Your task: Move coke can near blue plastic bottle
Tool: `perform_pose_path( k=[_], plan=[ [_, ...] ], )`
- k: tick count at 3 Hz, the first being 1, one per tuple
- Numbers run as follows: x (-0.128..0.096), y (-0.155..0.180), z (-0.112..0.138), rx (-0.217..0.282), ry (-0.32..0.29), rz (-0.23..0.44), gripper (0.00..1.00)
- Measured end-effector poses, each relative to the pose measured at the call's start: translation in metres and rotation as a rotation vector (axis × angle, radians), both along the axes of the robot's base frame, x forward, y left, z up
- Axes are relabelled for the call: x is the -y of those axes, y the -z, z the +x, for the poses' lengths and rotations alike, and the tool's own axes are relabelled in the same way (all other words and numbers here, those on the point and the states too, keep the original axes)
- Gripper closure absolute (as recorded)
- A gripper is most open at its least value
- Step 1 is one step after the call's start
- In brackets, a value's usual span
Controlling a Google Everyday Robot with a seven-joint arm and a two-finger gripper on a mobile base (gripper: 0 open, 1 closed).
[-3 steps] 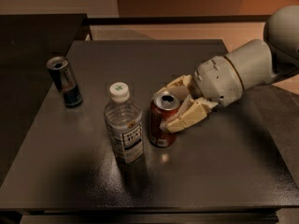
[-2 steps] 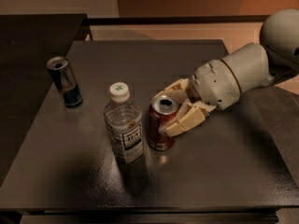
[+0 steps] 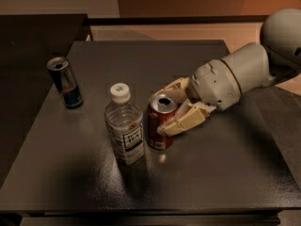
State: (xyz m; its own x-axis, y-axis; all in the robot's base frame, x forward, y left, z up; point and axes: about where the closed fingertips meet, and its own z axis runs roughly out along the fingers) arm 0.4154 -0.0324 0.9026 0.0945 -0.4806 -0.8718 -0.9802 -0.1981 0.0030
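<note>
While the tool (image 3: pixel 162 113) sits a little to the right of the middle of the frame, its two cream-coloured fingers (image 3: pixel 186 120) are open around the coke can (image 3: pixel 157 126). One finger passes behind the can and the other lies against its front right side, so the can stands between them. The can stands upright on the dark bench (image 3: pixel 225 173), and its silver top with the open mouth faces up. From the tool, the pale grey wrist and arm (image 3: pixel 244 72) run toward the upper right of the frame and end in a large rounded joint at the right edge. Just to the left of the coke can stands the blue plastic bottle (image 3: pixel 124 131), also upright, with a white cap that has a green mark and a white-and-dark label on its lower body. The bottle and the can are very close side by side, but I cannot tell if they really touch. Below the can, a small bright reflection shows on the bench surface. In the upper left part of the bench, well apart from the bottle and the coke can, stands a slim dark energy drink can (image 3: pixel 66 83), upright, its top open.
</note>
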Motion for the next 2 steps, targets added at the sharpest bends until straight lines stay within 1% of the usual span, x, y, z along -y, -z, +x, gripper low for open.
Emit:
perform_pose_path(
  k=[1, 2],
  plan=[
    [-0.0019, -0.0004, -0.0004, 0.001, -0.002, -0.001, 0.0],
    [-0.002, -0.0004, -0.0004, 0.001, -0.003, -0.001, 0.0]
  ],
)
